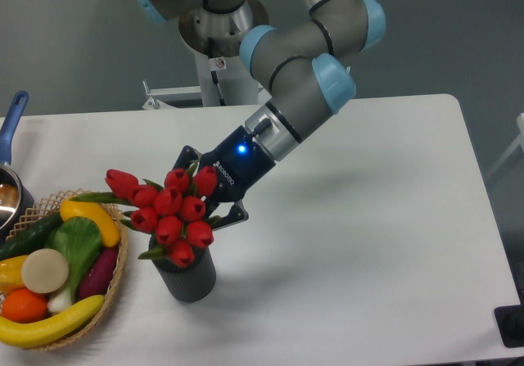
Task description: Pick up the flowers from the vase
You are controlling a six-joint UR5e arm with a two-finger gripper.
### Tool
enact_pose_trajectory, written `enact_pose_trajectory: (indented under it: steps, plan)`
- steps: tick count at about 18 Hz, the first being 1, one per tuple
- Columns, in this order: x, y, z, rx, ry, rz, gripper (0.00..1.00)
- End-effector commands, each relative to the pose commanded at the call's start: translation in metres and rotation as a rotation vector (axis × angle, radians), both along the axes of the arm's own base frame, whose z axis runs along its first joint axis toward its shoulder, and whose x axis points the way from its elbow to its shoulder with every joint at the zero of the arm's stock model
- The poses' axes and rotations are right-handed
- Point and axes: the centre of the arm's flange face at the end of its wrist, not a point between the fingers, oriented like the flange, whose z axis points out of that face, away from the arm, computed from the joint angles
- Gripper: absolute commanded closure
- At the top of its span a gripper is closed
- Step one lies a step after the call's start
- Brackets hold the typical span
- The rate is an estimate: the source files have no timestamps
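One robot arm (303,79) reaches down from the rear of a white table (368,219) toward a bunch of red flowers (168,212), its gripper (206,204) pressed into the back of the bunch just above the vase (188,276). The gripper's dark fingers (233,215) show on either side of the green stems, clamped on them. A blue light glows on the gripper body. The flowers lean toward the left of the vase, the buds clustered over its mouth and one bud stretching farthest out on that side; the lower stems are hidden, so it is unclear how deep they sit in the vase. The vase, dark grey and ribbed, stands upright near the front edge of the table. Just to the left of the vase rests a wicker basket (123,259) holding a banana (49,323), an orange, a yellow pepper and green vegetables. Farther left of the vase, at the picture's edge, a saucepan with a blue handle (11,120) is partly in view.
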Motion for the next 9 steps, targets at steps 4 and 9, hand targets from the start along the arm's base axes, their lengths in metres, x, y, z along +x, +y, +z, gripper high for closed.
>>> enact_pose_trajectory:
  steps: [4, 9]
  plan:
    - [-0.005, 0.004, 0.023, 0.008, 0.001, 0.017, 0.56]
    - [-0.016, 0.007, 0.056, 0.023, 0.009, 0.045, 0.56]
